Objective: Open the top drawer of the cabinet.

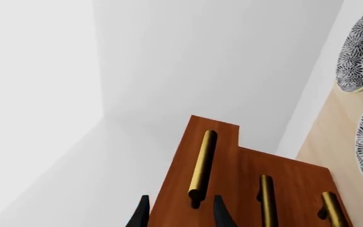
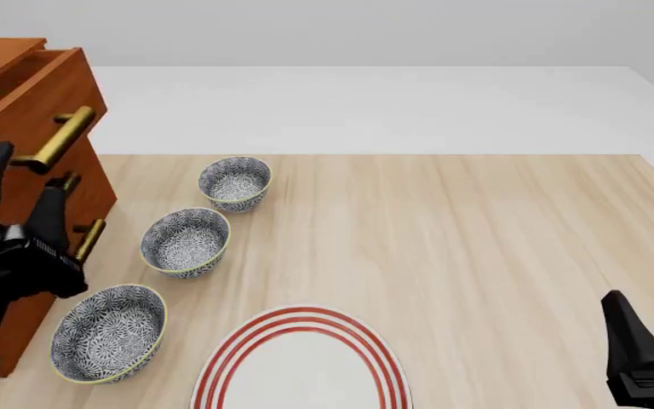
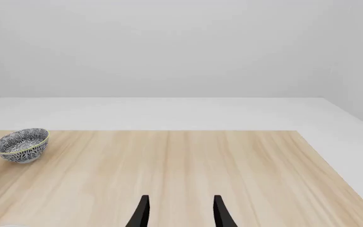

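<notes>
Pale wood forms the table point(image 2: 475, 256), backed by plain grey walls. At its left stands the cabinet point(image 2: 60, 192), whose top drawer point(image 2: 31, 94) is seen pulled out past the two below. The left gripper point(image 2: 18, 189) is held open just before the drawer's brass handle point(image 2: 60, 136), one finger to either side of its near end, nothing clamped. The right gripper point(image 3: 179, 210) is spread open, empty, well apart from the cabinet.
</notes>
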